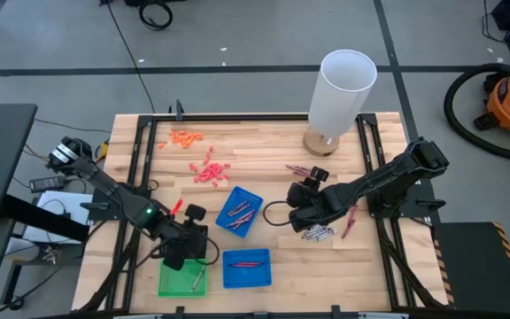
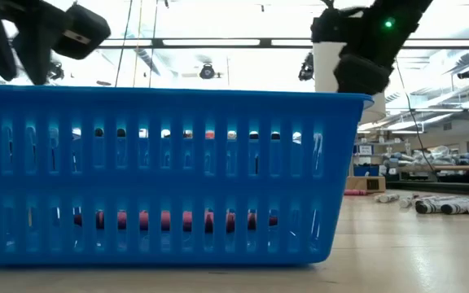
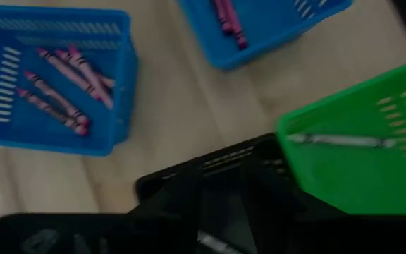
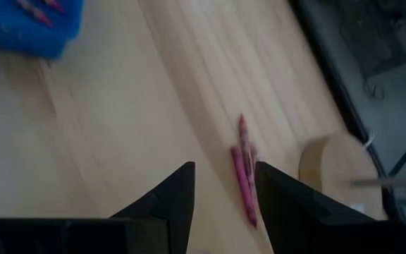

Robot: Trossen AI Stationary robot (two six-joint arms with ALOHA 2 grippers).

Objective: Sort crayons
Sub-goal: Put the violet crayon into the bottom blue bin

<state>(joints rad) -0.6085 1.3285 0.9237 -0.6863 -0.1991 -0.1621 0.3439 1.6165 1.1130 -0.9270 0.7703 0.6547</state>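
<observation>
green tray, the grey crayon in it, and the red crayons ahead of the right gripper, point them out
green tray (image 3: 372, 176), left wrist view, on its bare floor.
grey crayon (image 3: 340, 141), left wrist view, mid-length of the stick.
red crayons (image 4: 242, 173), right wrist view, middle of the pair.

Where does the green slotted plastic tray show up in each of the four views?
High view: green slotted plastic tray at the table's near edge, partly under the left arm's claw.
Low view: not in it.
Left wrist view: tray beside that claw, one grey crayon inside.
Right wrist view: not in it.
Shared landmark: the blue slotted tray of red crayons.
</observation>
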